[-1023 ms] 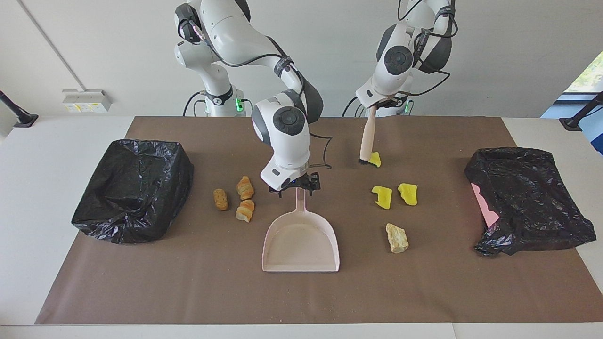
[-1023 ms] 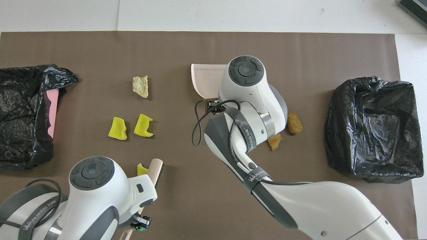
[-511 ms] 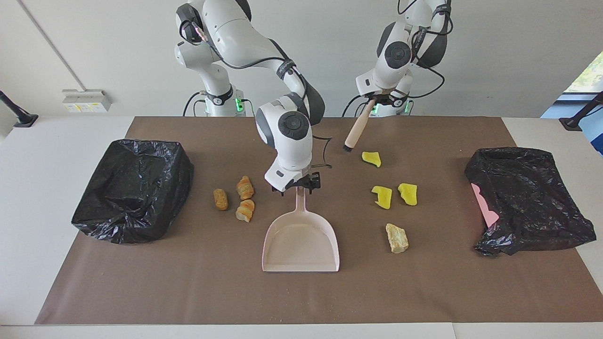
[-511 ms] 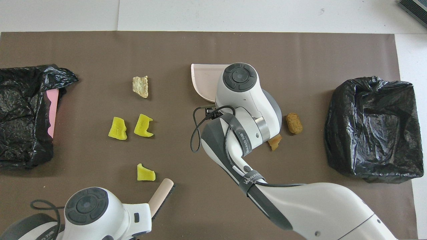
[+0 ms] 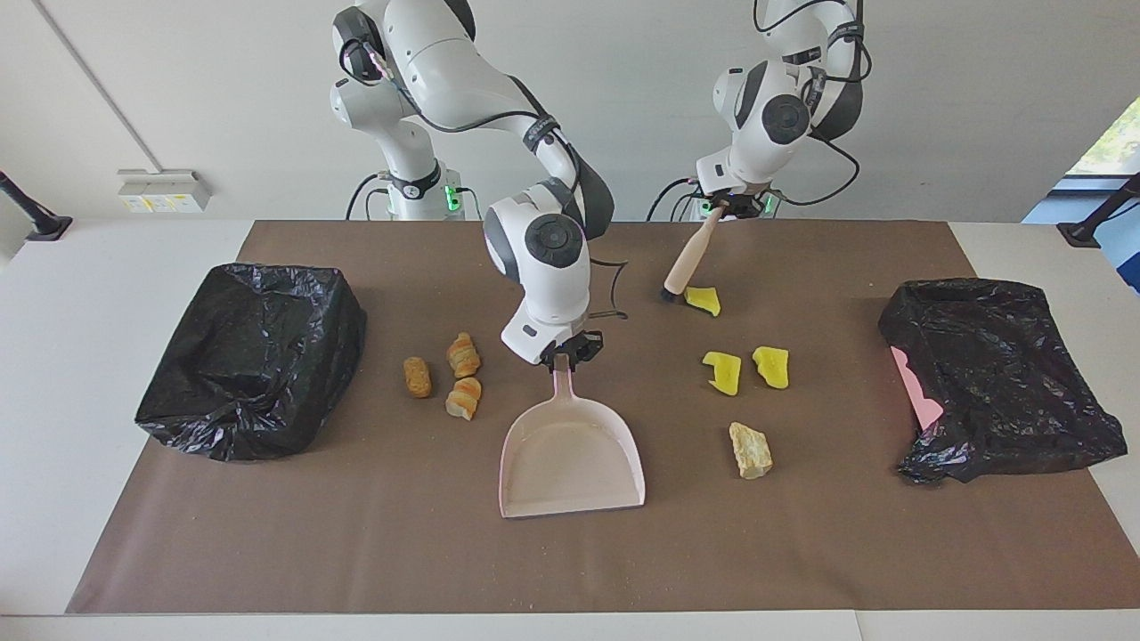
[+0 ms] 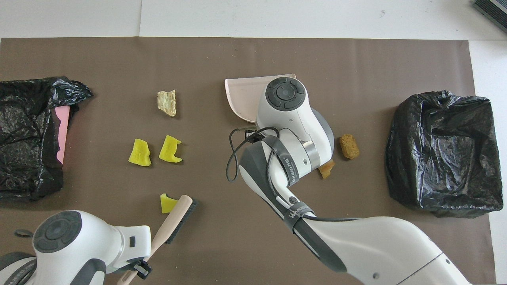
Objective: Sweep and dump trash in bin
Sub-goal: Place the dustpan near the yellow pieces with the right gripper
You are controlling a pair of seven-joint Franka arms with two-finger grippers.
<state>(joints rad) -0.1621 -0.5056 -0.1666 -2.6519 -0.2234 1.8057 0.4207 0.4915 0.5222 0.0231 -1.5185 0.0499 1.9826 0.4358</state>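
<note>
The right gripper [image 5: 568, 354], at centre frame in the facing view, has its jaws pinching the handle of the pink dustpan [image 5: 572, 458], whose pan lies just below it on the brown mat [image 5: 356, 534]. The left gripper [image 5: 732, 204], upper right of centre, has its jaws pressed on the handle of a brush [image 5: 688, 264] whose bristled head touches one yellow chunk [image 5: 704, 300]. Two more yellow chunks [image 5: 746, 369] and a pale beige lump [image 5: 750, 450] lie lower right of centre. Two orange-striped pieces [image 5: 463, 376] and a brown nugget [image 5: 416, 376] sit left of the dustpan. Black-bagged bins stand at the left edge [image 5: 254, 356] and right edge [image 5: 997, 374] of the tabletop [image 5: 80, 267].
</note>
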